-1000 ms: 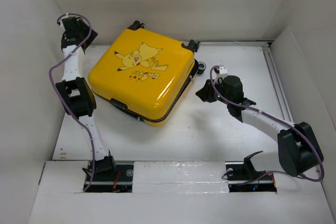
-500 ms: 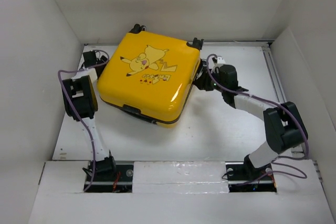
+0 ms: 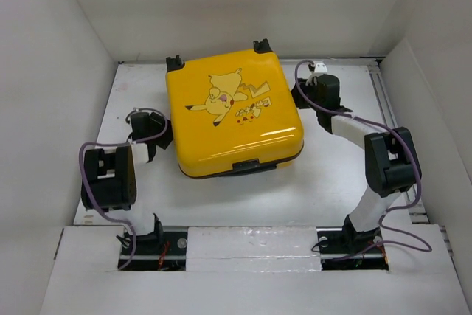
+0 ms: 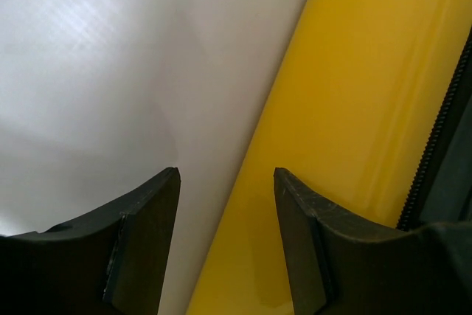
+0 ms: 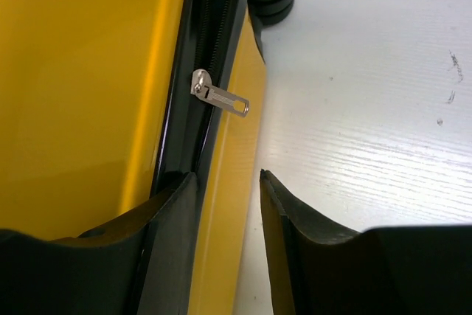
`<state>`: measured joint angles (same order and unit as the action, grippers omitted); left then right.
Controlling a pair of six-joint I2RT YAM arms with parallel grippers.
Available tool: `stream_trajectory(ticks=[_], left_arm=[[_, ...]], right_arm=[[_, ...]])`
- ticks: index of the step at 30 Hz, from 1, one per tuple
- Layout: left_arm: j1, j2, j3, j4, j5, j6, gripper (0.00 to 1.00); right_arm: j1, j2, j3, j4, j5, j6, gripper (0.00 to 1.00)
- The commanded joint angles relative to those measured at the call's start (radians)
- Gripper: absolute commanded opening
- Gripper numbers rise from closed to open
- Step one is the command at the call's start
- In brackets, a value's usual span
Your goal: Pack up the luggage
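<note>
Luggage (image 3: 232,112), yellow. Left gripper (image 4: 225,245): fingers parted, empty, beside its side. Right gripper (image 5: 227,241): fingers parted astride its rim, contact unclear.

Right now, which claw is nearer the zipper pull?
Right. The right claw faces the zipper pull on the suitcase; the left claw is at the opposite side.

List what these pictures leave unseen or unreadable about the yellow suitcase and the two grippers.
Top view: the luggage lies closed, its shell hiding any contents; its lettering is too small to read.
Left wrist view: the left gripper frames the shell's edge; contact cannot be told.
Right wrist view: the zipper pull shows, but the right gripper and frame edge cut off the zipper's run.
</note>
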<state>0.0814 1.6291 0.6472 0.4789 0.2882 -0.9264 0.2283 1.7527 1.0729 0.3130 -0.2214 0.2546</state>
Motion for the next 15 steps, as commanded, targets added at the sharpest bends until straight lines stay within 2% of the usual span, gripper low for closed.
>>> stream_trajectory(ticks=[1, 6, 10, 15], left_arm=[[-0.126, -0.198, -0.020, 0.129, 0.223, -0.022, 0.51], [-0.147, -0.371, -0.041, 0.119, 0.223, -0.042, 0.50], [-0.157, -0.504, -0.032, 0.024, 0.213, -0.014, 0.50], [-0.157, -0.566, 0.021, -0.055, 0.169, 0.024, 0.50]], right_arm=[[0.180, -0.016, 0.012, -0.078, -0.240, 0.000, 0.47], [0.223, -0.038, -0.007, -0.112, -0.249, -0.021, 0.47], [0.241, -0.047, -0.007, -0.130, -0.249, -0.040, 0.47], [0.250, -0.038, -0.007, -0.144, -0.237, -0.040, 0.47]])
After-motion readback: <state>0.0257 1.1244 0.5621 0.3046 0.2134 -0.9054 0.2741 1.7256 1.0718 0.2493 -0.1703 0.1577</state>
